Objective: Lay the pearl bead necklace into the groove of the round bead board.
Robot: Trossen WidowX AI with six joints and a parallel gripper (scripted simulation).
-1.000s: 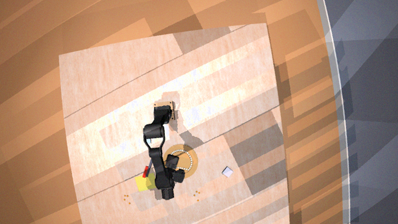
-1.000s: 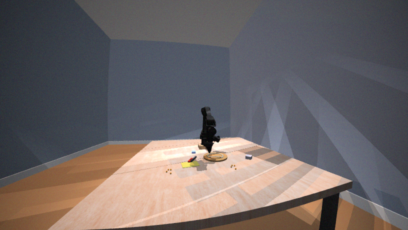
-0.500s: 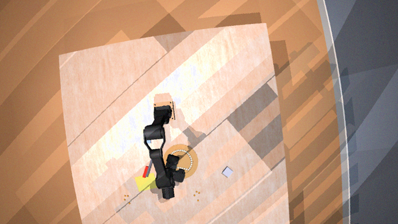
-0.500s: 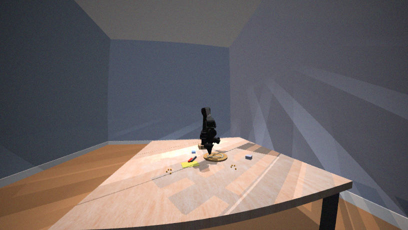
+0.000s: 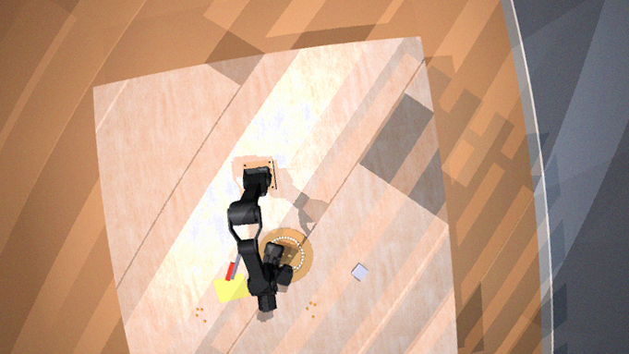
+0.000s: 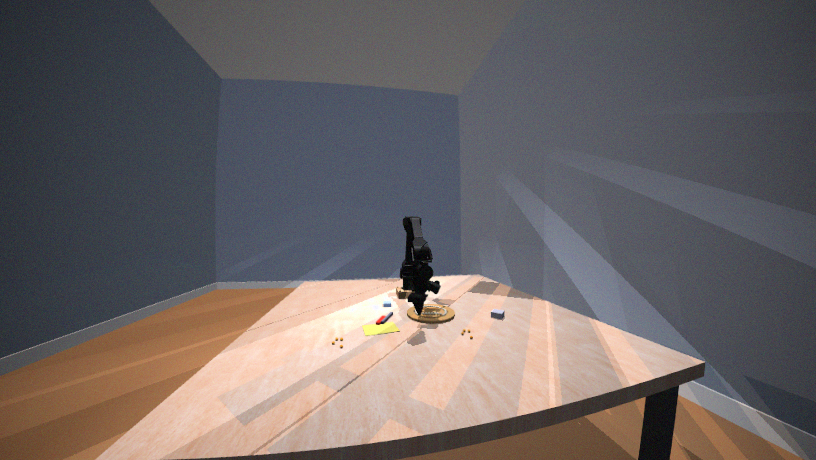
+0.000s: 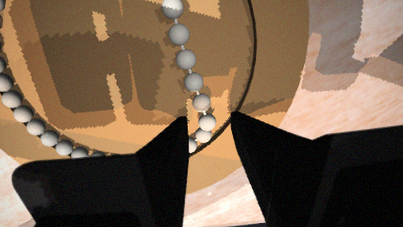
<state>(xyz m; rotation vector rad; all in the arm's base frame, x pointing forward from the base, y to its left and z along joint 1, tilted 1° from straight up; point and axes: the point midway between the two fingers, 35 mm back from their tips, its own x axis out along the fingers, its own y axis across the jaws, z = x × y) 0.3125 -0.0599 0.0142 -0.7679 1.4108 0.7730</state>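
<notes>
The round wooden bead board (image 5: 308, 257) (image 6: 451, 316) (image 7: 283, 49) lies flat on the table. The pearl bead necklace (image 5: 303, 254) (image 7: 186, 59) lies on it. In the wrist view its left part follows the groove's curve, while a strand on the right runs straight across, inside the groove (image 7: 255, 44), and bends back near the groove at the lower right. My gripper (image 6: 419, 313) (image 7: 208, 121) is low over the board's near left edge, partly open. Its fingertips stand apart on either side of that bend, with a visible gap. The left finger hides some beads.
A yellow sheet (image 5: 229, 290) (image 6: 380, 329) and a red object (image 5: 229, 271) (image 6: 380, 320) beside a dark blue one lie left of the board. A pale blue block (image 5: 359, 271) (image 6: 497, 313) stands to the right. Small orange beads lie in two groups nearer the front.
</notes>
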